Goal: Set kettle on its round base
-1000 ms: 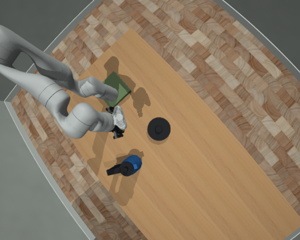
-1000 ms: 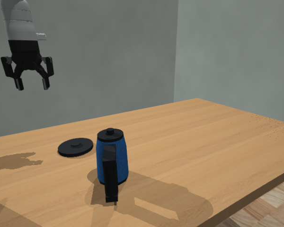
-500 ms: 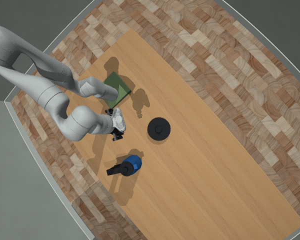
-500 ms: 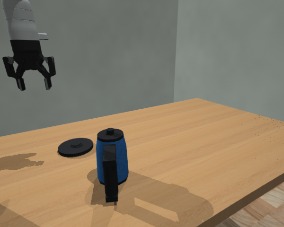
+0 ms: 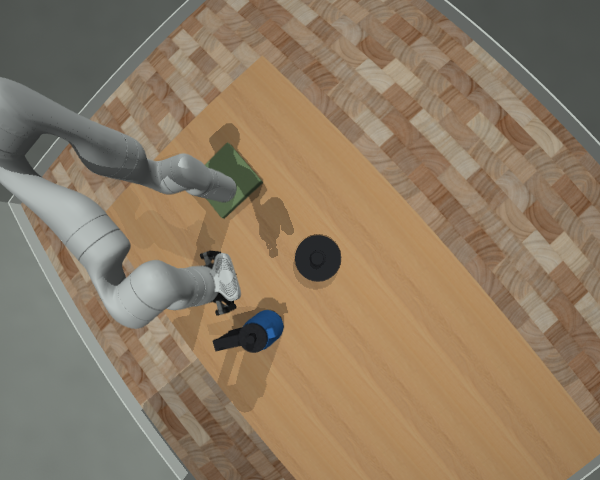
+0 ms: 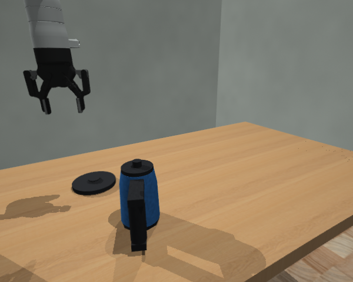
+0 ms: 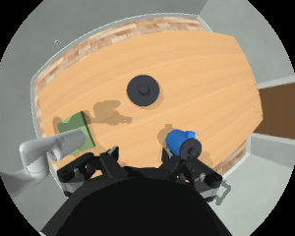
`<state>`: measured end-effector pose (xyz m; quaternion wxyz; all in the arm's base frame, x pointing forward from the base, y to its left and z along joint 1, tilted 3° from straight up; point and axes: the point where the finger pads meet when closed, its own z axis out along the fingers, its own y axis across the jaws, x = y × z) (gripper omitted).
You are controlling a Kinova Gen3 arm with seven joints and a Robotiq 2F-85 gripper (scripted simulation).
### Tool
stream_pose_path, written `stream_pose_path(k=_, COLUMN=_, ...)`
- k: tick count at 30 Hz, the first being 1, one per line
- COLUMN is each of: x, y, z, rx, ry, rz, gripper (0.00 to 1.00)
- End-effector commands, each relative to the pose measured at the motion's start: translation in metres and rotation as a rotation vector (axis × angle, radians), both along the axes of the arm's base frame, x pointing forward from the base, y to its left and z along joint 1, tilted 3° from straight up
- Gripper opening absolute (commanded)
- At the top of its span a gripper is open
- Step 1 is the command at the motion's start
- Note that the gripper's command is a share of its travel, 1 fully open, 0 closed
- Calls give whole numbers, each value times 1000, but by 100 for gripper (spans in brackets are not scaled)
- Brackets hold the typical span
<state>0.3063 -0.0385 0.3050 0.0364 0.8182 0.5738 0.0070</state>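
A blue kettle (image 5: 265, 329) (image 6: 149, 194) (image 7: 178, 140) with a black lid, knob and handle stands upright on the wooden table (image 5: 393, 335) (image 6: 246, 170). Its handle (image 5: 228, 341) (image 6: 137, 218) points away from the base. The round black base (image 5: 317, 257) (image 6: 93, 182) (image 7: 144, 89) lies flat on the table with its stud up, a short way from the kettle and apart from it. My gripper (image 5: 218, 281) (image 6: 62, 107) hangs high above the table, to the side of the kettle. It is open and empty. In the wrist view its fingers frame the lower edge of the picture.
A flat green block (image 5: 238, 173) (image 7: 76, 128) lies on the table near the arm's base, partly under an arm link. The table's near edge (image 6: 307, 245) runs close behind the kettle's handle side. Patterned wooden floor surrounds the table.
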Motion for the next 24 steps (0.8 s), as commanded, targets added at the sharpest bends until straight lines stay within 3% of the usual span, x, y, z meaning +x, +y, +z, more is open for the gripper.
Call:
stream_pose_path(k=1, x=16, y=-20, z=-2, rx=10, ry=9, rz=-14, gripper=80)
stream_pose_path(k=12, x=77, y=-99, z=4, rx=10, ry=9, rz=-14, gripper=80)
stream_pose_path(k=14, x=77, y=-99, z=4, rx=10, ry=9, rz=-14, gripper=80)
stream_pose_path(k=24, x=114, y=-148, z=8, rx=10, ry=9, rz=-14, gripper=80)
